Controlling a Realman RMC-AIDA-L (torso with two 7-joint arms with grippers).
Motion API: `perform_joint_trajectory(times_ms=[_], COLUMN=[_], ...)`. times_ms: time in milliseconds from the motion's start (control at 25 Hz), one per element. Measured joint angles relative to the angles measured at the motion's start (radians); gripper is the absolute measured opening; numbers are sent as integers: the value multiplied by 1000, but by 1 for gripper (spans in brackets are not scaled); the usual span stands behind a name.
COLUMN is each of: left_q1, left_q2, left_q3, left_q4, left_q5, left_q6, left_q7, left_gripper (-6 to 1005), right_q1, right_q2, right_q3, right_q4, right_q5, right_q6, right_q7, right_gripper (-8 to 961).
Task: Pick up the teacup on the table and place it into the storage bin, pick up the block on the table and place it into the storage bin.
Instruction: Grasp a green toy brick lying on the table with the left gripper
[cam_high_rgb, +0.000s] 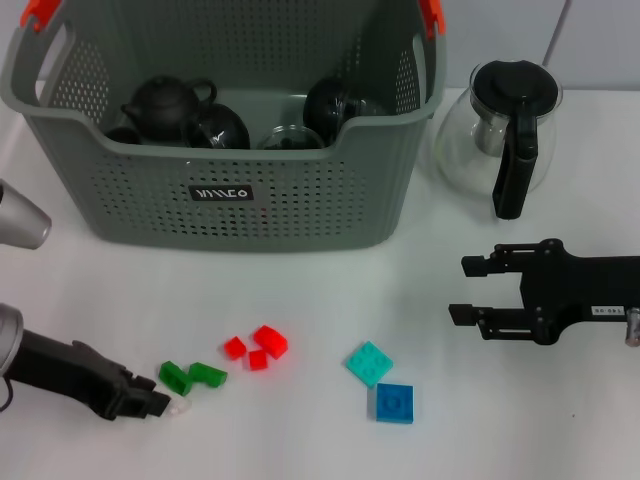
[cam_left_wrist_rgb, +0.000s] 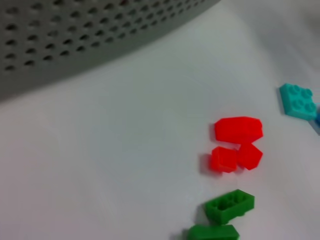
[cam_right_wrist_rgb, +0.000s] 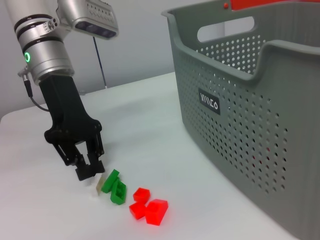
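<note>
Table: white surface, seen from the robot's head camera, carrying everything below.
Storage bin: large grey perforated basket with orange-tipped handles and a small black label, at the far side of the table toward the left. Several dark teapots and cups sit inside it.
Glass pot: clear, with black lid and handle, just beside the bin on its right.
Right gripper: black, hovering over bare table on the right below the glass pot, its two fingers parted and holding nothing.
Left gripper: black, low at the near left, its fingers close together with a small pale piece at their tips; whether they grip it I cannot tell.
Green blocks: two, just beside the left gripper's tip.
Red blocks: three small pieces clustered near the centre.
Teal block: flat, right of the red ones.
Blue block: touching the teal one, nearer the robot.
</note>
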Motion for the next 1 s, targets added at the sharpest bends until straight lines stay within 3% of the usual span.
perform_joint_trajectory(times_ms=[720, 1000], left_q1=[1, -10], left_q2=[-1, -9], left_q3=[-54, -55], left_q4=[-54, -55], left_q5=[-7, -8], left_q6=[23, 17], left_q7=[44, 44], left_gripper=[321, 567], right_q1=[5, 9], right_q2=[1, 2], right_q3=[2, 2], right_q4=[-4, -8], right_q5=[0, 0], right_q6=[-3, -5], right_q7=[4, 6], right_gripper=[684, 684])
